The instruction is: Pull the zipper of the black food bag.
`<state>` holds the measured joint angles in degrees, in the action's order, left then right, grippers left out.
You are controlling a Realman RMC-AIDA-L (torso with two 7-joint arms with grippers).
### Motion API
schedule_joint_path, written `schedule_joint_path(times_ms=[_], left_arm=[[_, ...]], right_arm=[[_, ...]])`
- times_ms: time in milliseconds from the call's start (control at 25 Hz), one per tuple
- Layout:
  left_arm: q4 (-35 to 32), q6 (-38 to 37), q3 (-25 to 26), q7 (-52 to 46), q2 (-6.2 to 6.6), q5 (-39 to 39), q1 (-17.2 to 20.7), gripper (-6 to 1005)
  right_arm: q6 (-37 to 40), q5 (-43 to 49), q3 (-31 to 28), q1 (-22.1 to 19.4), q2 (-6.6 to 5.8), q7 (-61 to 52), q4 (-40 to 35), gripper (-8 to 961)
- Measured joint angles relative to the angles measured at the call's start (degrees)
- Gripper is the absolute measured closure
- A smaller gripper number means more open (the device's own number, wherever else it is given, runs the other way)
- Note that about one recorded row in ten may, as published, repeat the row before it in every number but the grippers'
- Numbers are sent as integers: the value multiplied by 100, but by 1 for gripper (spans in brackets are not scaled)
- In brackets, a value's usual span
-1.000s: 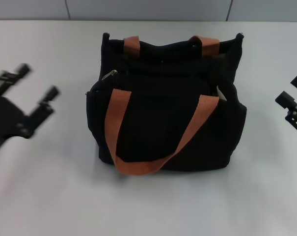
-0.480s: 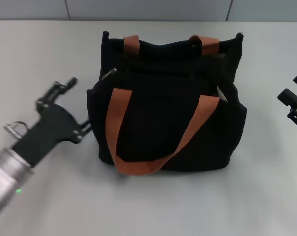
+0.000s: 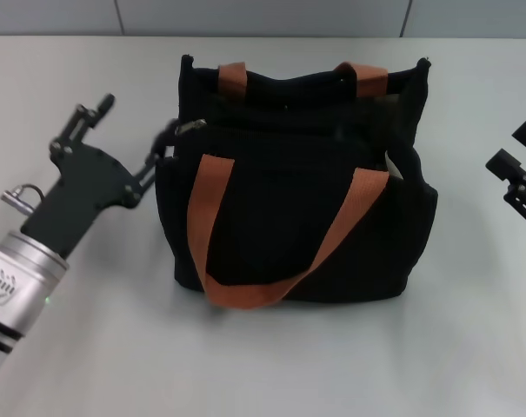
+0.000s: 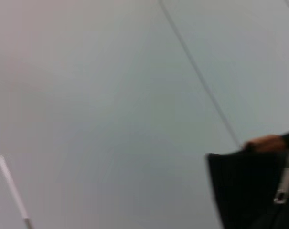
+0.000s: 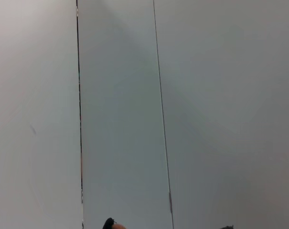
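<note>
The black food bag (image 3: 289,217) stands upright mid-table, its orange-brown straps (image 3: 212,208) draped over the front. The small silver zipper (image 3: 191,128) lies at the bag's top left corner. My left gripper (image 3: 130,123) is open just left of that corner, with one fingertip (image 3: 164,137) at the bag's edge close to the zipper and the other (image 3: 99,105) out over the table. The left wrist view shows the bag's corner (image 4: 244,191) and the silver zipper (image 4: 283,187). Out at the right edge, my right gripper (image 3: 510,148) is open, apart from the bag.
The bag rests on a pale grey tabletop (image 3: 89,347). A wall with panel seams (image 3: 245,16) runs behind it. Bare table lies in front of the bag and on both sides.
My left arm has swung forward and toward the bag, bringing its open fingers from the table's left side up to the bag's top left corner. The right gripper has barely shifted.
</note>
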<state>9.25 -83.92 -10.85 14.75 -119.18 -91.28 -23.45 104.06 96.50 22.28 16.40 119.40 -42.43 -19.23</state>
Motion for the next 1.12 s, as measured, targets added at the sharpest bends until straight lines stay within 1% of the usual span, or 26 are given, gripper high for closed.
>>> schedule_joint_path(times_ms=[120,280,520,680,720,840,920,960,1000,1120], left_arm=[[26,-23,206,84,0,0,-62,245],[31,-182,224,106,-1,4,-85,246],[33,-546,212,281,0,2,-16,247],[30,-589,151,538,0,-118,-6,359],[26,-630,130,882,3,-445,-4,387],[84,-783,149,1240,3,-542,-2,470],[176,-904,157,1642,2,-535,-1,526],[258,-1003,192,2013,1,-527,-5,554],[258,-1003,192,2013,1,-527,-5,582],[309,-1080,240,2359,0,-534,-32,665]], right_arm=[[1,0,-2,29,2,-31,0,448],[1,1,-4,42,4,-77,-1,448],[86,0,-5,41,4,-99,-1,447],[181,0,-4,66,0,-137,-8,447],[195,1,-4,75,0,-164,-17,447],[330,0,-4,141,-5,-391,-99,447],[459,2,19,214,-7,-771,-361,447],[531,19,70,332,-3,-1439,-881,447],[531,19,70,332,-3,-1439,-881,447],[586,79,345,570,-1,-2464,-1683,447]])
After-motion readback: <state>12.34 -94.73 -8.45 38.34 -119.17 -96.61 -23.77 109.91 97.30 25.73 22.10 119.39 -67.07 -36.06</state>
